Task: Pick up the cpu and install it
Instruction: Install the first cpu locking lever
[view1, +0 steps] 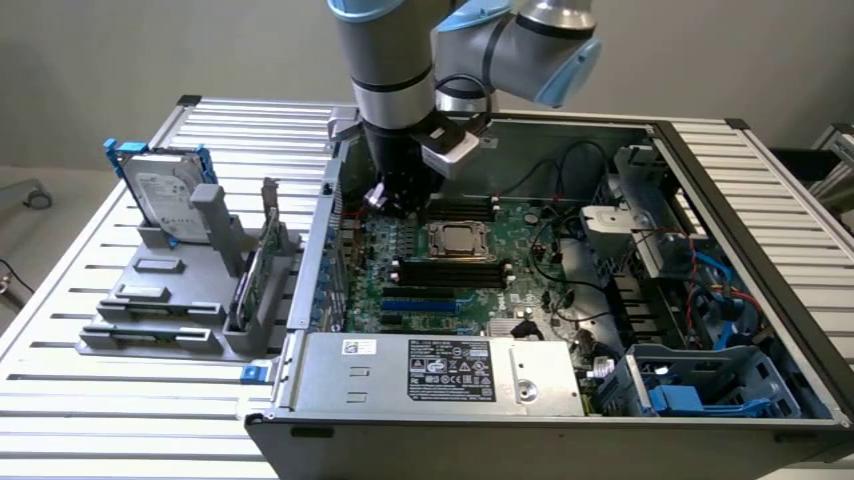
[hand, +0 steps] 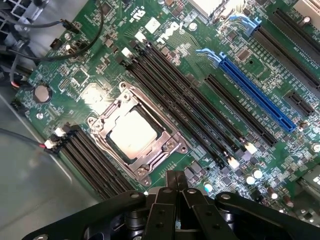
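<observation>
The arm reaches down into the open computer case (view1: 747, 180) that lies on a slatted metal table (view1: 80, 300), and its gripper (view1: 380, 197) hangs just above the far left part of the green motherboard (view1: 534, 270), beside the case's left wall as the exterior view shows it. The gripper's black fingers (hand: 176, 182) are pressed together with nothing between them, so the jaws are closed and empty. The cpu (view1: 459, 239) sits flat inside its metal socket frame (hand: 165, 142) near the middle of the board; its pale silvery top faces up. In the exterior view the chip lies just to the right of the gripper and a little nearer the camera, apart from it and not touched. In the wrist view the cpu (hand: 133, 136) shows just beyond the closed fingertips, with black memory slots (hand: 180, 95) running alongside the socket and a long blue expansion slot (hand: 257, 92) further off. On the table, at the exterior view's left of the case, a grey holder (view1: 167, 300) carries a silver hard drive (view1: 167, 190) with a blue frame, standing upright. A silver power supply (view1: 434, 370) with a black label fills the near side of the case.
</observation>
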